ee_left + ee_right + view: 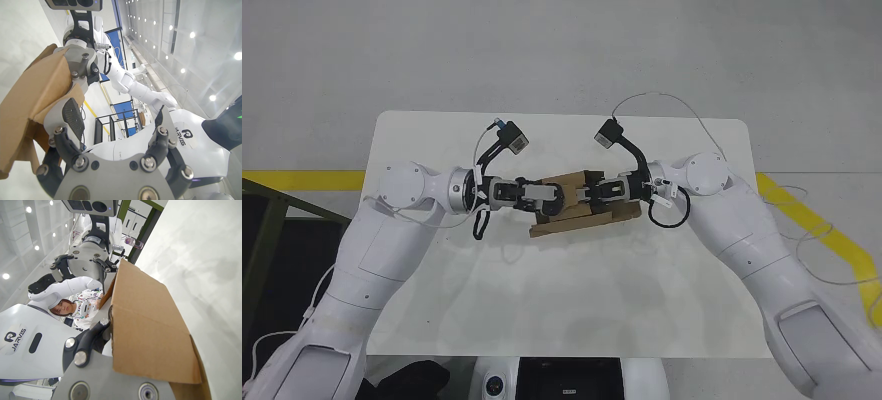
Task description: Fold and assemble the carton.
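white table [572, 300] under the carton [560, 226], grey floor [542, 50] around it

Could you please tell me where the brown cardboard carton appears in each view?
Top view: brown cardboard carton near the middle of the white table.
Left wrist view: carton close up, table behind it.
Right wrist view: carton close up, table behind it.
Shared landmark: the white table.

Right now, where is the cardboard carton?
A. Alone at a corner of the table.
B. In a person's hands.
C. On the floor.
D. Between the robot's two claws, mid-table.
D: in the top view the carton is at the middle of the white table, with the left claw at one end and the right claw at the other.
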Tool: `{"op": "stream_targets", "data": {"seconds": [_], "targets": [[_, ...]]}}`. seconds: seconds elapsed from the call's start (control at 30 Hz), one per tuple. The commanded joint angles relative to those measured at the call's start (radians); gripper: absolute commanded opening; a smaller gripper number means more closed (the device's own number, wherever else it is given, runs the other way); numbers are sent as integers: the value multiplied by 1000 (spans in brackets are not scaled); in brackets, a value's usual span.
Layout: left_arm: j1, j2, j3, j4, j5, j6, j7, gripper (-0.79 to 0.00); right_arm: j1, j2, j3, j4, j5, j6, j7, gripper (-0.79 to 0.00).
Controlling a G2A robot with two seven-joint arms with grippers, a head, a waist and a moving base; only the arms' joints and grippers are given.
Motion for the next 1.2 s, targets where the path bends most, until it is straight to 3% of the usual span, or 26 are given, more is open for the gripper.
{"op": "stream_targets", "data": {"seconds": [0.0, 0.67, 1.17], "targets": [[0, -1, -4, 5, -24, 6, -1, 0, -1, 1, 5, 1, -4, 1, 1, -785], [40, 17, -93, 65, -10, 20, 36, 0, -33, 18, 70, -35, -31, 29, 29, -785], [30, 12, -84, 53, -28, 29, 32, 0, -49, 7, 47, -65, -30, 52, 52, -785]]}}
